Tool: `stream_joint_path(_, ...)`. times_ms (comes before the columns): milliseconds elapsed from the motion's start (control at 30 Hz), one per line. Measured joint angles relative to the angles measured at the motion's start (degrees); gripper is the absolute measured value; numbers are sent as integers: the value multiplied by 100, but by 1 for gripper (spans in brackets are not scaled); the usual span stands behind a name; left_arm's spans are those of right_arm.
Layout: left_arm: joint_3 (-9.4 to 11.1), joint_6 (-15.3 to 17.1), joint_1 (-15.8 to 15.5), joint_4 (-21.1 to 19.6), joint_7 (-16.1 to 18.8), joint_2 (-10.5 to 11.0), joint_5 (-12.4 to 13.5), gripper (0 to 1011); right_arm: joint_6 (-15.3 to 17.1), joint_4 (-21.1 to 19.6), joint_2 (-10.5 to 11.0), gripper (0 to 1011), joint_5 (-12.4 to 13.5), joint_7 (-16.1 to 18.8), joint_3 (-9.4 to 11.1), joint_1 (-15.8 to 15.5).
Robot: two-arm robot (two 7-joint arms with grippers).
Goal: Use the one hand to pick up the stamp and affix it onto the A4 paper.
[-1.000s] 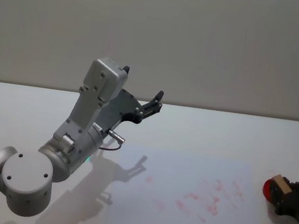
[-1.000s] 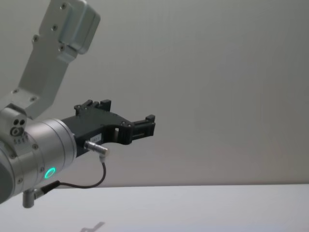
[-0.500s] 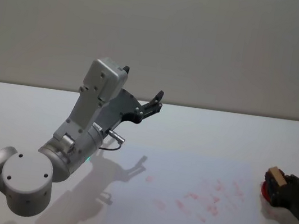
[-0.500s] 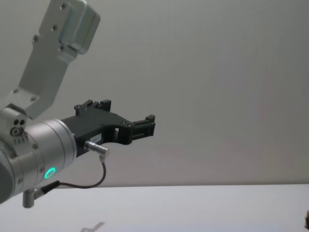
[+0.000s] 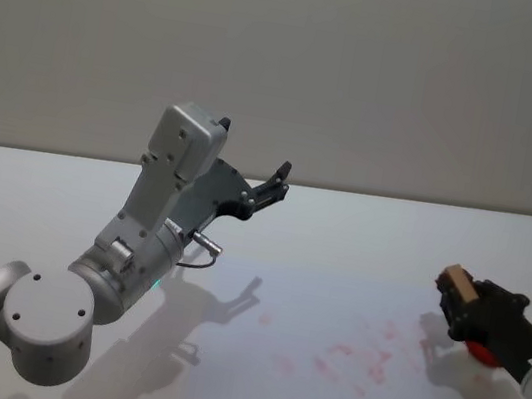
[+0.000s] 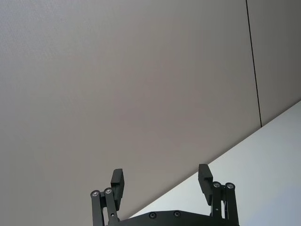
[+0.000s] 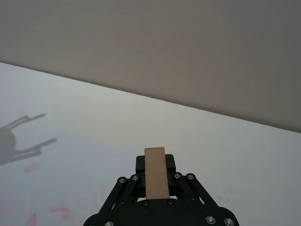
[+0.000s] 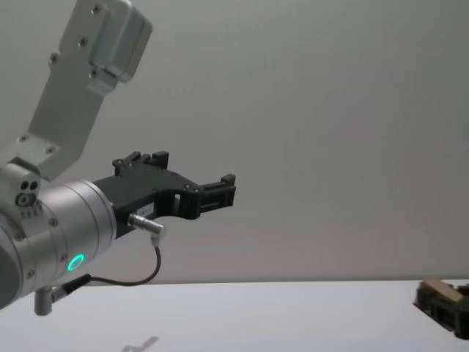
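My right gripper (image 5: 456,297) reaches in from the right and is shut on the stamp (image 5: 456,282), a small tan wooden block. It hovers at the right edge of the A4 paper (image 5: 310,308), which lies flat and carries several faint red marks (image 5: 363,357). In the right wrist view the stamp (image 7: 156,179) stands upright between the black fingers of the right gripper (image 7: 155,165), with the paper (image 7: 70,179) below. The chest view catches the stamp (image 8: 444,290) at its lower right edge. My left gripper (image 5: 275,181) is raised at the left, open and holding nothing.
A red round pad (image 5: 478,351) lies on the white table (image 5: 362,235) under my right arm, just off the paper's right side. The left arm's silver body (image 5: 125,258) stands over the table's left part. A plain wall (image 5: 367,74) closes the back.
My right gripper has lifted the stamp off the red pad and carried it left to the paper's right edge, entering the chest view. The left arm has not moved.
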Motion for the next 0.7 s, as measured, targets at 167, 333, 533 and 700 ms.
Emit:
stream_joint_path(167, 0, 0, 0, 0, 0, 0, 0, 1001, -18, -165, 3, 220, 35, 276, -63, -72)
stream_joint_path(333, 0, 0, 0, 0, 0, 0, 0, 1001, -35, -270, 34, 220, 35, 487, -109, -140)
stream_joint_path(533, 0, 0, 0, 0, 0, 0, 0, 1001, -82, -402, 121, 220, -67, 938, -178, -255)
stream_joint_path(700, 0, 0, 0, 0, 0, 0, 0, 1001, -136, -434, 200, 220, -205, 1254, -228, -329)
